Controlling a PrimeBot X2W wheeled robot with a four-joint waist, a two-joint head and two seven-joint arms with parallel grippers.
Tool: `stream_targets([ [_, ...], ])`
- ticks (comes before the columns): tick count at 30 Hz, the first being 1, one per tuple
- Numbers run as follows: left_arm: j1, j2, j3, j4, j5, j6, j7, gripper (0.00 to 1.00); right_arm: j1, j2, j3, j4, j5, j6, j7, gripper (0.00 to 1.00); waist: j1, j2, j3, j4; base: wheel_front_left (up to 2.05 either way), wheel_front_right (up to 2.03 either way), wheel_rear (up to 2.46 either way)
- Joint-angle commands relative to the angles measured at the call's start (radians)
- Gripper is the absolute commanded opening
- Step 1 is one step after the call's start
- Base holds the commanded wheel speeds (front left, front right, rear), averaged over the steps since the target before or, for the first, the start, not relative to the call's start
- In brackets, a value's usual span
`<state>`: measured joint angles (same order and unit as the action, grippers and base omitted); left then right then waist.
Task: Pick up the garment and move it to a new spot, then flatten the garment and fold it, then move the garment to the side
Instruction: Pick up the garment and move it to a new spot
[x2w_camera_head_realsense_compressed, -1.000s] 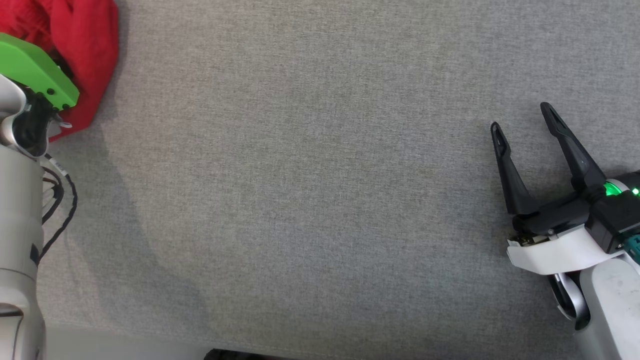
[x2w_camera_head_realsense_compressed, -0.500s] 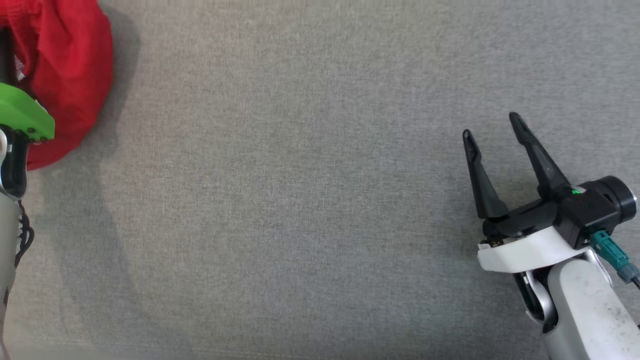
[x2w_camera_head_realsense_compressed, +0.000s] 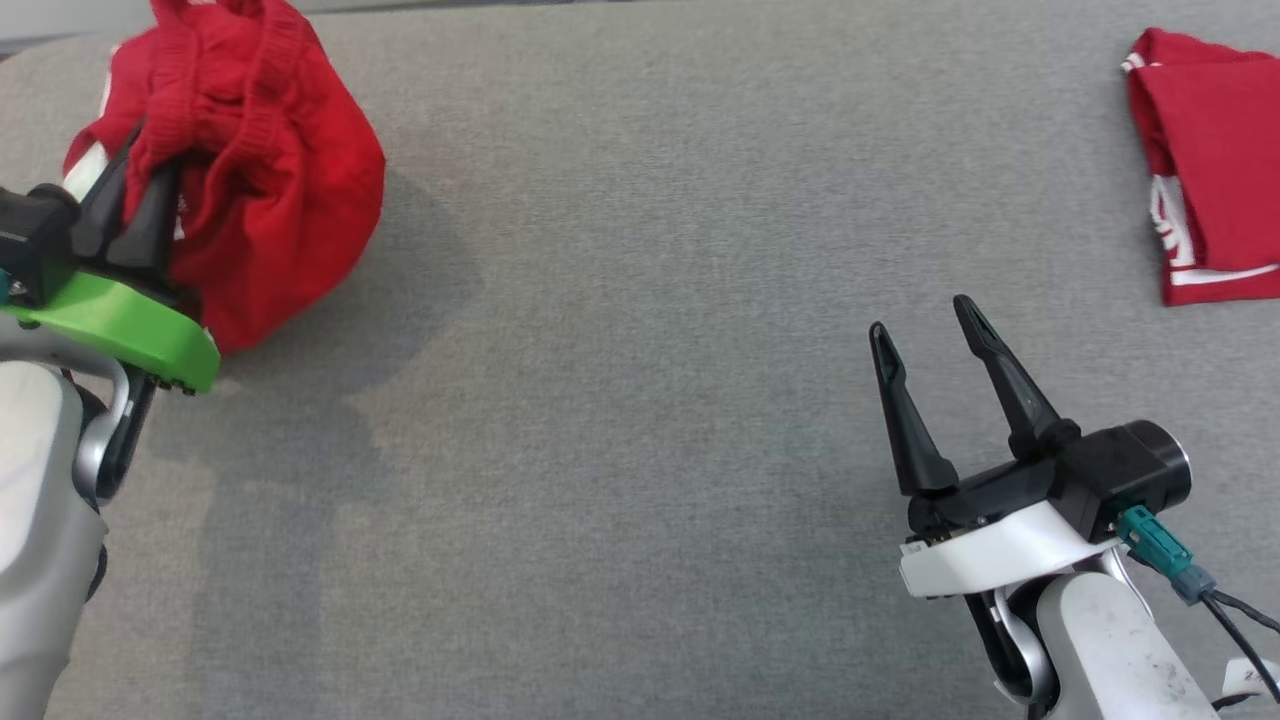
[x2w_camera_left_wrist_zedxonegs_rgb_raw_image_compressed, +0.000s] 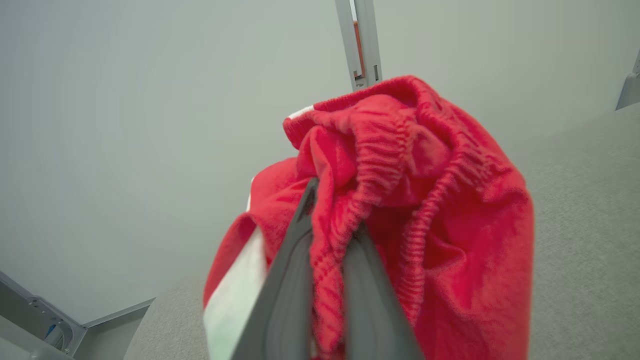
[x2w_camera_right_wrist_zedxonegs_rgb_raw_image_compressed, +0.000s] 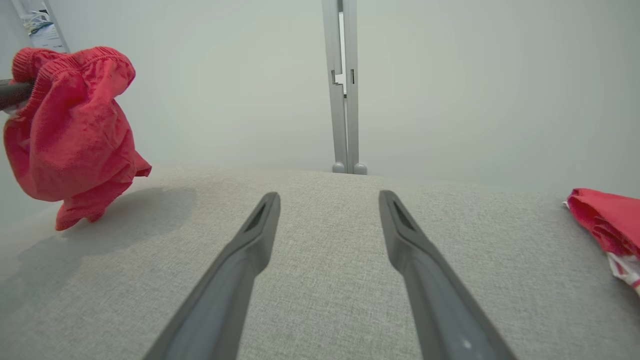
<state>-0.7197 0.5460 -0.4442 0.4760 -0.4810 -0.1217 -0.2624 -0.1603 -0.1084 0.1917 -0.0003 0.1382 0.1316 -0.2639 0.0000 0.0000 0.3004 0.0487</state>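
**Left pincer clamped on bunched red garment; right pincer empty**

Nearest, lower right of the head view: right gripper (x2w_camera_head_realsense_compressed: 922, 318), its two dark fingers spread wide with nothing between them. It sits low over the grey fabric tabletop (x2w_camera_head_realsense_compressed: 640, 420), fingers pointing away from the robot.

Left side, a little farther out: left gripper (x2w_camera_head_realsense_compressed: 148, 175), above its green wrist cover (x2w_camera_head_realsense_compressed: 120, 330). The jaws are pressed tight together on a fold of the red garment (x2w_camera_head_realsense_compressed: 270, 190). In the left wrist view the ribbed elastic band (x2w_camera_left_wrist_zedxonegs_rgb_raw_image_compressed: 370, 165) is pinched between the two fingers (x2w_camera_left_wrist_zedxonegs_rgb_raw_image_compressed: 295, 280), and a white stripe (x2w_camera_left_wrist_zedxonegs_rgb_raw_image_compressed: 232, 295) shows beside them.

The garment hangs from that grip as a crumpled bundle at the table's left edge, shadow cast on the cloth beside it. In the right wrist view its lowest corner comes close to the tabletop; contact cannot be told.

Far right: a second red garment (x2w_camera_head_realsense_compressed: 1215, 170) with white trim, lying folded flat, well apart from both grippers.

Beyond the table: a grey metal post (x2w_camera_right_wrist_zedxonegs_rgb_raw_image_compressed: 342, 90) against a pale wall (x2w_camera_right_wrist_zedxonegs_rgb_raw_image_compressed: 225, 90).
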Motion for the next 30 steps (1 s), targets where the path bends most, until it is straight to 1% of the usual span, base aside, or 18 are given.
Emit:
stream_targets([
  [1,0.024,0.008,-0.009,-0.033,0.016,0.005,-0.001,0.0,0.02,0.004,0.0,0.003,0.007,-0.002,0.0,1.0,0.0,0.0,-0.111,-0.118,0.0,0.0,0.0],
  [5,0.058,0.003,-0.047,-0.136,0.031,0.006,0.015,0.0,0.038,0.012,-0.011,0.003,0.011,-0.002,0.0,1.0,0.0,0.0,-0.139,-0.169,0.0,0.0,0.0],
  [10,0.087,-0.029,-0.104,-0.245,0.057,0.011,0.023,0.0,0.053,0.018,-0.016,0.001,0.014,-0.002,0.0,1.0,0.0,0.0,-0.156,-0.216,0.0,0.0,0.0],
  [13,0.111,-0.069,-0.15,-0.281,0.092,0.019,0.015,0.0,0.062,0.02,-0.013,0.002,0.012,-0.002,0.0,1.0,0.0,0.0,-0.165,-0.234,0.0,0.0,0.0],
  [15,0.124,-0.096,-0.177,-0.285,0.1,0.017,0.008,0.0,0.068,0.02,-0.012,0.002,0.013,-0.002,0.0,1.0,0.0,0.0,-0.168,-0.242,0.0,0.0,0.0],
  [18,0.151,-0.133,-0.231,-0.256,0.135,0.01,0.001,0.0,0.075,0.021,-0.012,0.0,0.014,-0.002,0.0,1.0,0.0,0.0,-0.164,-0.248,0.0,0.0,0.0],
  [22,0.181,-0.19,-0.31,-0.18,0.163,0.001,-0.004,0.0,0.075,0.02,-0.011,-0.001,0.013,-0.002,0.0,1.0,0.0,0.0,-0.147,-0.246,0.0,0.0,0.0],
  [25,0.198,-0.232,-0.349,-0.12,0.183,-0.003,-0.002,0.0,0.071,0.021,-0.006,0.003,0.014,-0.002,0.0,1.0,0.0,0.0,-0.138,-0.243,0.0,0.0,0.0],
  [29,0.215,-0.267,-0.374,-0.039,0.216,-0.007,-0.002,0.0,0.063,0.024,0.012,0.013,0.017,-0.002,0.0,1.0,0.0,0.0,-0.141,-0.236,0.0,0.0,0.0],
  [30,0.222,-0.273,-0.379,-0.021,0.217,-0.007,-0.002,0.03,0.063,0.024,0.018,0.016,0.018,-0.002,0.0,1.0,0.0,0.0,-0.145,-0.234,0.0,0.0,0.0],
])
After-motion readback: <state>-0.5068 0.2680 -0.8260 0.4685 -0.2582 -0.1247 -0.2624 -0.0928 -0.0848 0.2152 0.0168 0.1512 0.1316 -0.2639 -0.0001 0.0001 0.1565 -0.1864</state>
